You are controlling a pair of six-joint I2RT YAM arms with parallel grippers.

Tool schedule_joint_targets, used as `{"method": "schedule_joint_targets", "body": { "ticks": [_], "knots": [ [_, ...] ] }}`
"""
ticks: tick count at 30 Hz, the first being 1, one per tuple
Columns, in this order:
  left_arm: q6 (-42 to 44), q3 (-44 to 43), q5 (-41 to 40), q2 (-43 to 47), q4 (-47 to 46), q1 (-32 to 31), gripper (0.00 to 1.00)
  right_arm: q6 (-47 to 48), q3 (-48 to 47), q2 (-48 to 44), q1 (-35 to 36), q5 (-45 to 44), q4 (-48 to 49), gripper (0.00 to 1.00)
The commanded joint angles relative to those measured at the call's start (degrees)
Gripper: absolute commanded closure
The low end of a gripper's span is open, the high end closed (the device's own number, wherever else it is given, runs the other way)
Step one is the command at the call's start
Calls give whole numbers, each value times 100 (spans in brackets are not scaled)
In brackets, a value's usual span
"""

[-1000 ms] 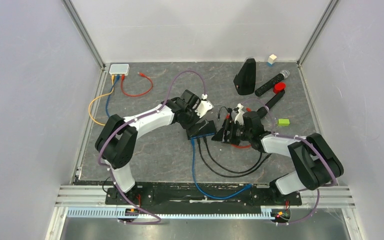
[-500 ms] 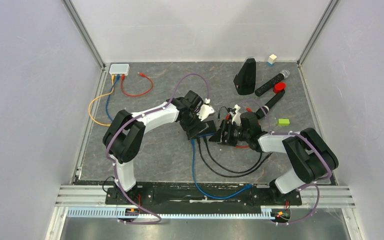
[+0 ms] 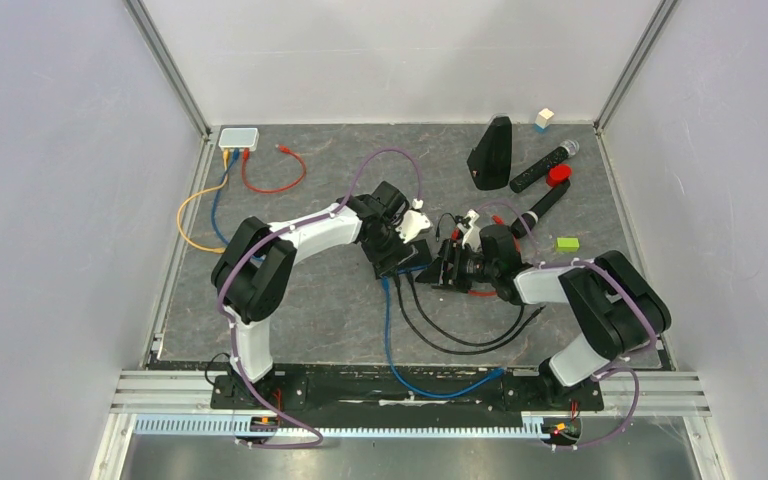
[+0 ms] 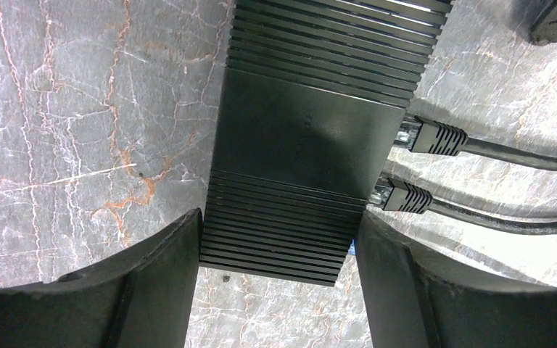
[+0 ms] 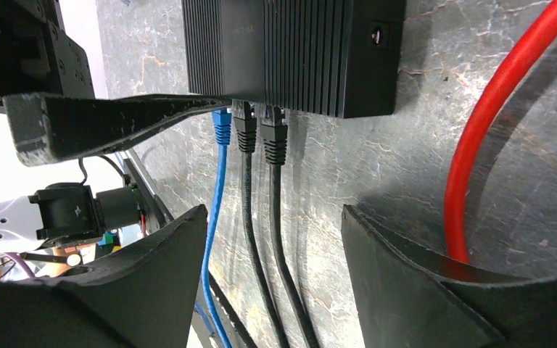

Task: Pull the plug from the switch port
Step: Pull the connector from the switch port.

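A black ribbed switch (image 3: 409, 263) lies mid-table. A blue plug (image 5: 221, 127) and two black plugs (image 5: 246, 132) (image 5: 274, 139) sit in its near-side ports. In the left wrist view the two black plugs (image 4: 435, 136) show at the right of the switch (image 4: 297, 138). My left gripper (image 4: 279, 217) straddles one end of the switch with a finger pressed on each side. My right gripper (image 5: 274, 217) is open and low on the table just right of the switch, apart from the plugs, with the black cables running between its fingers. It also shows in the top view (image 3: 446, 268).
A red cable (image 5: 493, 109) lies by my right finger. The blue cable (image 3: 390, 340) and black cables (image 3: 450, 340) loop toward the near edge. A white box (image 3: 238, 137) with coloured cables sits back left. A black wedge (image 3: 491, 152), microphone (image 3: 543, 165) and green block (image 3: 566, 243) lie back right.
My left gripper has moved down onto the switch. My right gripper has shifted slightly left toward the switch's port side.
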State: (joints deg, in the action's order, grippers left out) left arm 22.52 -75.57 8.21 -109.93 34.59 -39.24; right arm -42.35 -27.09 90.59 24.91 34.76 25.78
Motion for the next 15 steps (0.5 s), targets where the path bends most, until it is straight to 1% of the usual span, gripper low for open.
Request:
{"method": "schedule_joint_targets", "body": {
  "ticks": [1,3,4,8,15],
  "knots": [
    [182,-107,178,79,59,-4,31,-104,73,173,19,29,210,30],
    [173,-72,228,115,65,-4,40,-177,52,247,27,-59,257,31],
    [168,-51,251,135,66,-4,42,-238,55,279,30,-130,316,32],
    [141,-19,372,165,70,-6,45,-627,48,522,31,-475,691,38],
    [136,-10,410,147,102,-4,48,-1558,2,920,145,-909,1532,41]
  ]
}}
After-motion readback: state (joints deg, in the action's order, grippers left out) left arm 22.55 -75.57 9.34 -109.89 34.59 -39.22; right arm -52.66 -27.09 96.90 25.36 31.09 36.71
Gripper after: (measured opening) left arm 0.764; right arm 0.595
